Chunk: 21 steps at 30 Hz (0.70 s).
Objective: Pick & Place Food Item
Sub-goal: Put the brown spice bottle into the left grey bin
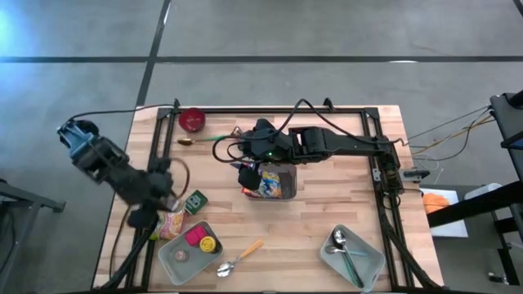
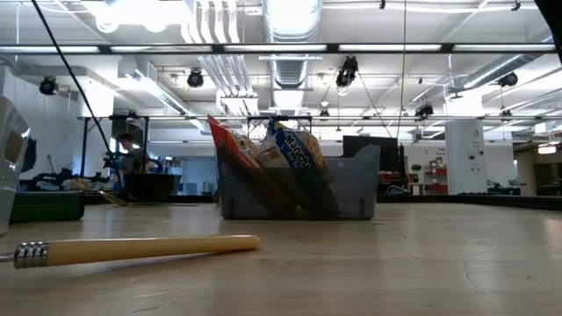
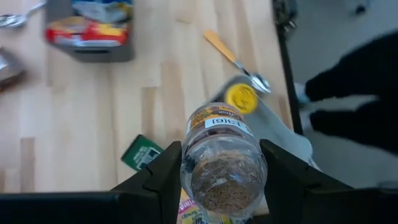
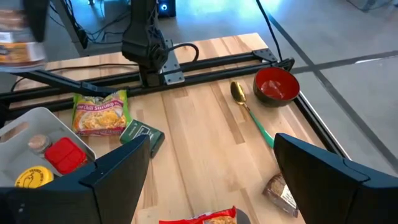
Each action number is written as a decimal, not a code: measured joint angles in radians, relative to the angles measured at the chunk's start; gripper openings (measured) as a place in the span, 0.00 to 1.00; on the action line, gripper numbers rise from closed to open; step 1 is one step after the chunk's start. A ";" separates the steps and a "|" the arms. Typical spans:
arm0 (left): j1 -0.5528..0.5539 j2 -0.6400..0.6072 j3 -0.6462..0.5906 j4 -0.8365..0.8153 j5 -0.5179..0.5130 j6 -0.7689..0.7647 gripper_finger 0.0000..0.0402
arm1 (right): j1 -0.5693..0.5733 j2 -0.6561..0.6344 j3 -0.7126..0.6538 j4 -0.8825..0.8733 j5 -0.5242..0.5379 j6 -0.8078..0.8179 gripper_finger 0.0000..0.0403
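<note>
My left gripper (image 3: 221,149) is shut on a clear plastic jar (image 3: 224,168) with brown grains and a white label. It hangs over the table's near left part, above a ramen packet (image 1: 172,223) and a green packet (image 1: 196,202). Beside them is a grey tray (image 1: 176,263) holding a red item (image 1: 195,237) and a yellow round one (image 1: 209,244). My right gripper (image 4: 211,180) stands open over the left end of the grey bin (image 1: 288,186) of snack bags at the table's middle, nothing between its fingers. My left gripper pinches the jar's round wall (image 3: 186,168) between its two fingers, one on each side. The fingers slant down from above. The jar is lifted clear of the table, one end toward the wrist and the labelled part (image 3: 214,121) reaching out past the fingertips.
A red bowl (image 1: 192,120) and a green-handled spoon (image 1: 204,140) lie at the far left. An orange-handled spoon (image 1: 242,256) lies near the front edge. A second grey tray (image 1: 372,263) with spoons sits at the near right. Black rails frame the tabletop.
</note>
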 joint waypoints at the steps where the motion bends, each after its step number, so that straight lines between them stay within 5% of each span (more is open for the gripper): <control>1: -0.028 0.007 -0.001 0.000 0.000 0.000 0.41 | 0.000 0.000 0.000 0.000 0.000 0.000 0.84; 9: -0.214 0.089 -0.002 0.009 -0.001 0.044 0.41 | 0.000 0.000 -0.002 0.000 0.000 0.000 0.84; 21: -0.343 0.254 -0.002 0.168 0.054 0.090 0.41 | 0.000 0.000 -0.008 0.000 0.000 -0.001 0.84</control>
